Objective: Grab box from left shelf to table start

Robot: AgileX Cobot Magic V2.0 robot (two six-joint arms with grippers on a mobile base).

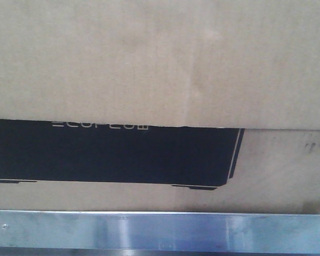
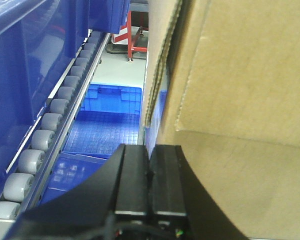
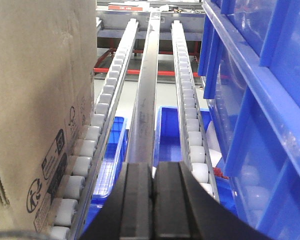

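**newbie_op:** Since I only see cardboard up front, where's the ECOFLOW box [image 1: 160,64]?

**rig_op:** On the left shelf [image 1: 165,234], between my left gripper [image 2: 150,156] and right gripper [image 3: 153,172]. Both are pinched together, gripping nothing.

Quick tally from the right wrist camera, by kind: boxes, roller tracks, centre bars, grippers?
cardboard box: 1
roller tracks: 2
centre metal bar: 1
right gripper: 1
Total: 5

Front camera sits close against the box [image 1: 149,58]; wrist cameras look along its sides.
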